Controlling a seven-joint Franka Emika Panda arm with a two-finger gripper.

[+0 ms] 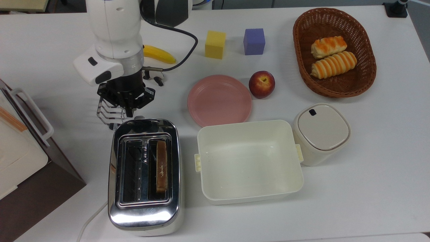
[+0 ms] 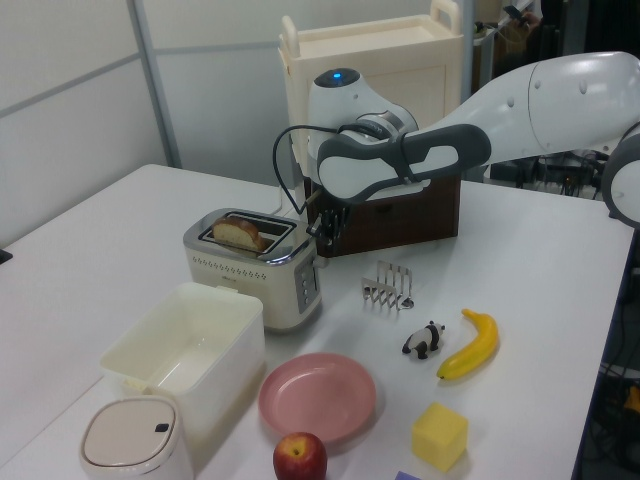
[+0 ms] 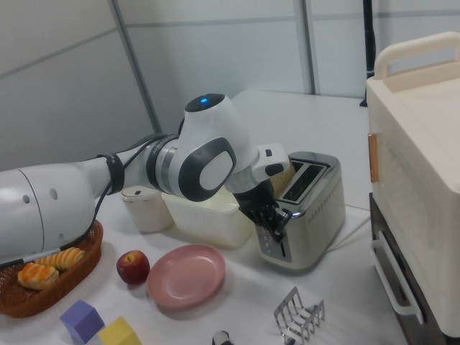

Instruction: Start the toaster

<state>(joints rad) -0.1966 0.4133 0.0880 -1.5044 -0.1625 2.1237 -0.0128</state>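
The toaster (image 1: 144,174) has a mirror-bright chrome top over a matt cream body. The toast rack (image 1: 111,112) is shiny bent wire. The basket (image 1: 302,72) at the tabletop's far corner is rough brown wicker. The pink plate (image 1: 219,101) and cream tub (image 1: 248,161) look like smooth plastic. The arm's shell (image 2: 560,95) is glossy white and the gripper (image 1: 129,107) matt black.
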